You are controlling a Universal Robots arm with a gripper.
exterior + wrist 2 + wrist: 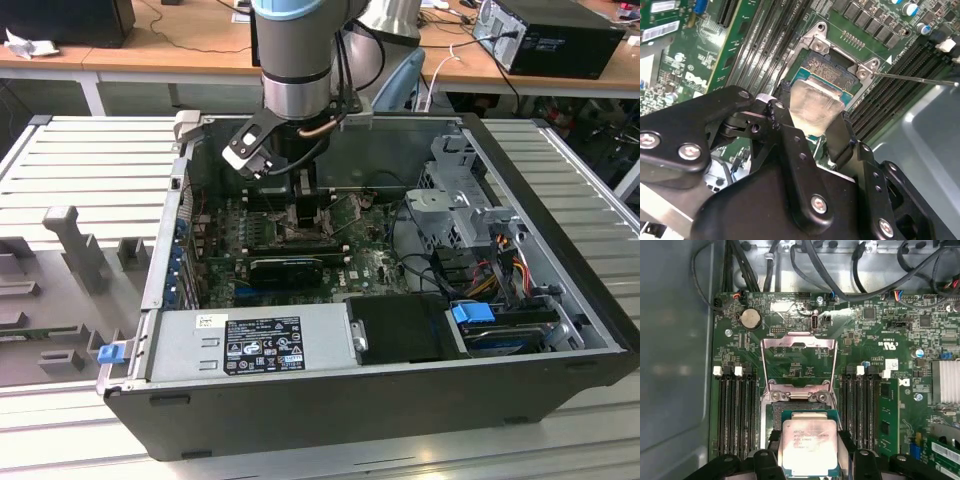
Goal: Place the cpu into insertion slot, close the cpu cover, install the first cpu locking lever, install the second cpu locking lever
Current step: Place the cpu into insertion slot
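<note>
Ribbed grey metal is forming the table [90, 150] at the exterior view's left, where grey fixture blocks [75, 240] are sitting beside the open computer case [560, 360]. Moving rightward, the grey power supply [250, 345] is lying along the case's near edge. Behind it the arm is reaching down, so that the gripper [305, 212] is hanging over the green motherboard [222, 245]. Further toward the exterior view's right, a metal drive cage [455, 215] and a bundle of coloured cables [505, 257] are occupying that end of the case.

In both wrist views the black fingers [774, 452] are pinching the cpu [809, 445] by two opposite edges. They are spread just as wide as the chip, whose silver-grey top is facing the cameras. The chip is hovering over the insertion slot [827, 67], covering part of it while the slot's grid of contacts is showing beyond the chip's edge. Whether it is touching the slot I cannot tell. The cpu cover [797, 343] is standing swung open past the slot, with green board showing through its window. Long black memory slots [735, 410] are flanking the socket on both sides.
</note>
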